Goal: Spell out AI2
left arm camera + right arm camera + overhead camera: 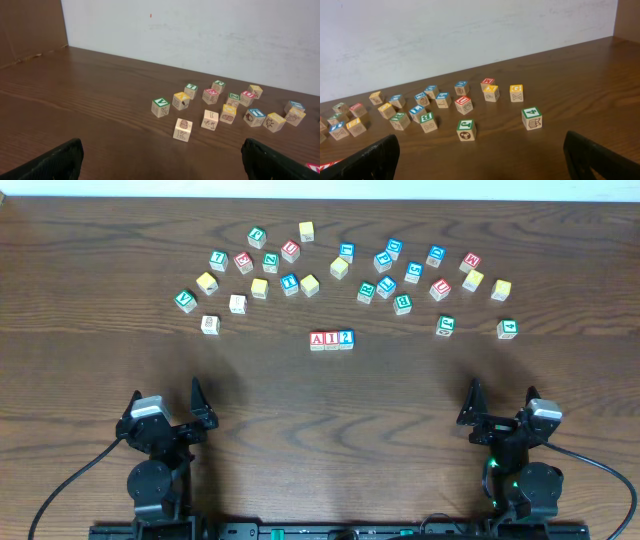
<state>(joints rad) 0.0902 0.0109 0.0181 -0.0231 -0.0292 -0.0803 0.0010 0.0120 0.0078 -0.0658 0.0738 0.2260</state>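
A block (317, 339), I block (331, 339), 2 block (346, 338) touching in a left-to-right row mid-table (100, 360), loose blocks (339, 268) scattered behind them on the far side, left gripper (166, 392) and right gripper (503, 390) near, well apart

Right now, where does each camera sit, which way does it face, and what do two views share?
Overhead: above the table, looking straight down on the A-I-2 row, the scattered blocks, and the left gripper and right gripper, both open.
Left wrist: low at the near left, facing the far wall; the left fingers fill the bottom corners.
Right wrist: low at the near right, facing the same wall; the right fingers fill the bottom corners.
Shared: the green 4 block shows in overhead and right wrist.
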